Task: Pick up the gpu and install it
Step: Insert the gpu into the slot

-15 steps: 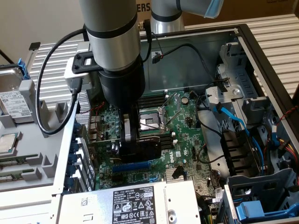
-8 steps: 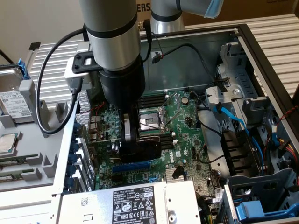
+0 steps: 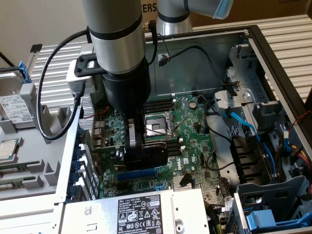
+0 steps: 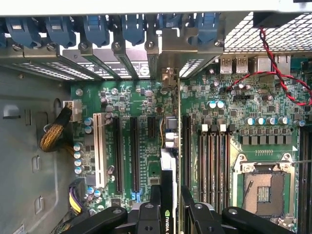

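Note:
The gpu point(image 3: 157, 154) stands on edge inside the open computer case, its black shroud showing beside my fingers just above the green motherboard point(image 3: 195, 129). My gripper point(image 3: 141, 151) is shut on it from above. In the wrist view the gpu point(image 4: 168, 168) appears edge-on between the black fingers point(image 4: 155, 202), and my gripper point(image 4: 170, 207) clamps both sides of it. Its silver bracket point(image 4: 166, 75) reaches the rear slot openings. The card runs along the black expansion slots point(image 4: 134, 151); whether it sits in a slot is hidden.
An empty CPU socket point(image 4: 263, 187) lies beside the card. A blue slot point(image 3: 136, 173) and the power supply point(image 3: 141, 212) sit in front. Blue cables point(image 3: 246, 129) and a drive cage point(image 3: 273, 209) fill the exterior view's right. A red-black wire point(image 4: 278, 73) crosses the board.

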You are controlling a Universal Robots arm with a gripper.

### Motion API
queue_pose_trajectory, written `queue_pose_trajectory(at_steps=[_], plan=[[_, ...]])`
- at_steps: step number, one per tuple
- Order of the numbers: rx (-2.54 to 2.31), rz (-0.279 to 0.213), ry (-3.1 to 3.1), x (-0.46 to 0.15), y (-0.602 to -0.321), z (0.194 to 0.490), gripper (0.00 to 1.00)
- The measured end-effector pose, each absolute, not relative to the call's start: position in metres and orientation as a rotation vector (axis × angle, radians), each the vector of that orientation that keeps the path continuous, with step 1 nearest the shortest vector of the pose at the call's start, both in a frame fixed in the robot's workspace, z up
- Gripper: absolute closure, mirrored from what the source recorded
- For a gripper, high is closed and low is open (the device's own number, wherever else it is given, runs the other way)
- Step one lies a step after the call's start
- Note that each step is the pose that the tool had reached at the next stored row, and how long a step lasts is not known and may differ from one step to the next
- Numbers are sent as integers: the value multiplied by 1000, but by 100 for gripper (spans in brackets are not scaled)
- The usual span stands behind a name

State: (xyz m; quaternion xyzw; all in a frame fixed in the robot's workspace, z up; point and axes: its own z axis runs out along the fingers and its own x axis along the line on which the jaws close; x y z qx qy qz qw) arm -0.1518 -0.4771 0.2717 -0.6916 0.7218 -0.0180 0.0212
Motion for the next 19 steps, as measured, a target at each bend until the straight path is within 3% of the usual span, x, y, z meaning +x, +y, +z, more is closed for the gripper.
queue_pose_trajectory(at_steps=[19], plan=[[-2144, -56, 2238, -152, -479, 272, 74]])
